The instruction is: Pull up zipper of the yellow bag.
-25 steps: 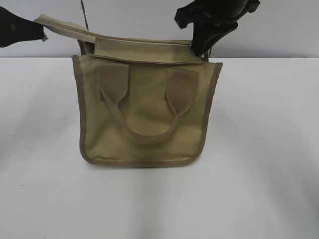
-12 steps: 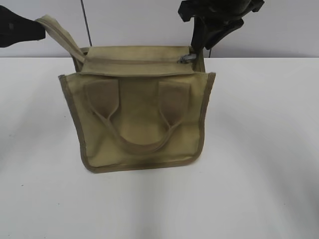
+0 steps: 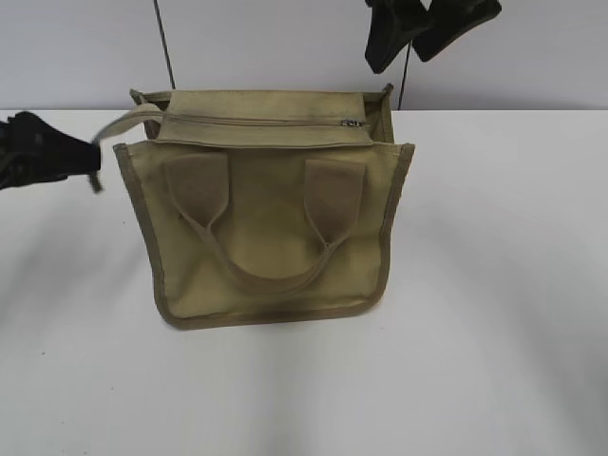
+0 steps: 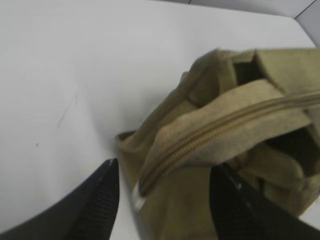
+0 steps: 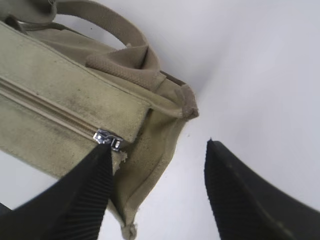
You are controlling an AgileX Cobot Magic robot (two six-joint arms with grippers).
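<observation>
The zipper runs as one closed dark line across the top panel of the single bag, which stands upright on the white table, a little left of middle in the exterior view. One silver slider sits at the right end of that line; the right wrist view shows it just above the tip of one finger, but not gripped.

Counted from the left: one left gripper, low beside the bag's upper left corner; one end tab reaching out from that corner toward it; two handle patches on the front face with one looped handle hanging between them; a second handle shows only in the right wrist view.

The left gripper is spread, its two fingers on either side of the zipper tape's end with nothing pinched. The right gripper is also spread wide and empty, raised above the bag's right end.

The left gripper is motion-blurred in the exterior view, and the right gripper is cut off by the top edge. The bag's back side is hidden.
</observation>
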